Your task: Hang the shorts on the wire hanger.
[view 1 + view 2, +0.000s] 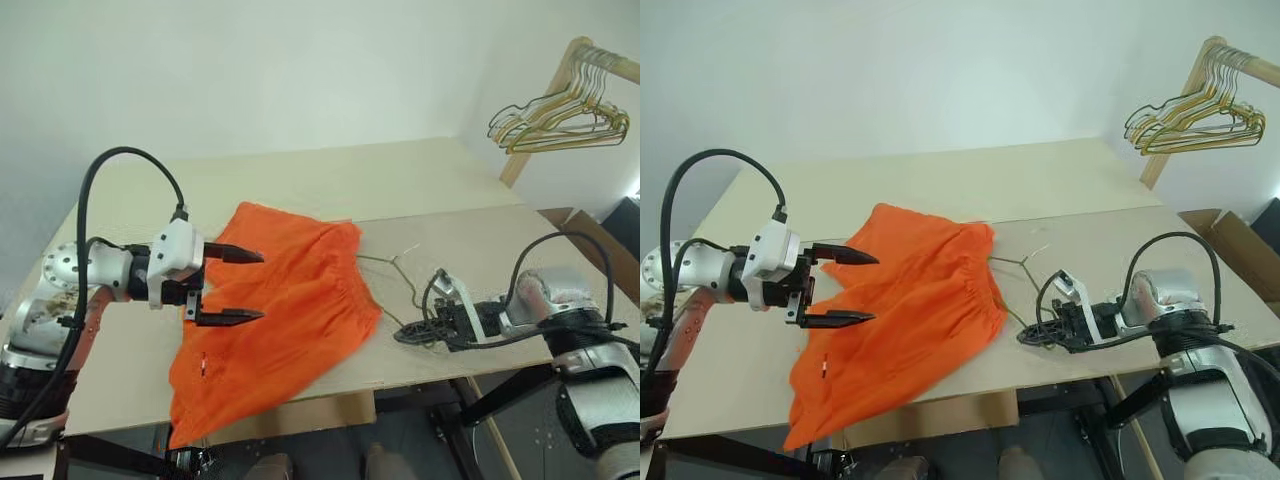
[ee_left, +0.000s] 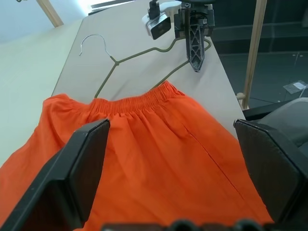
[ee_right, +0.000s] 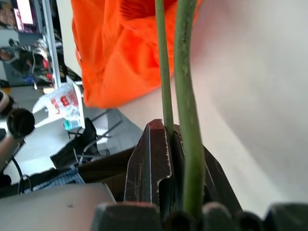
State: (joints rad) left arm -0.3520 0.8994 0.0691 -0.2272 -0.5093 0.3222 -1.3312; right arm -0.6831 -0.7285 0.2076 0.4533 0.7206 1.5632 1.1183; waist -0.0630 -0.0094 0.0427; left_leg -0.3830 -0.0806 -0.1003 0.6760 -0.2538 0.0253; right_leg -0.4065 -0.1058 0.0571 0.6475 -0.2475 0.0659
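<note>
Your left gripper (image 1: 238,287) hovers over the shorts (image 1: 285,320) with its two black tapered fingers spread wide and nothing between them; in the left wrist view the flat dark pads (image 2: 79,168) frame bare orange cloth. The shorts are soft, bright orange fabric, lying rumpled and flat on the pale wooden table (image 1: 420,190), gathered elastic waistband toward your right gripper, one leg drooping over the near table edge. Your right gripper (image 1: 408,335) is clamped tight on the wire hanger (image 2: 137,60), and the right wrist view shows thin olive-grey wire strands running up out of the pinched black fingers (image 3: 149,163). The hanger is a thin dull metal triangle held up off the table beside the waistband, one corner tucked under the orange cloth, its curved hook (image 2: 91,43) pointing away from the near edge. A bunch of gold and dark wire hangers (image 1: 560,120) hangs from a wooden rail at the far right, well apart from the table work.
</note>
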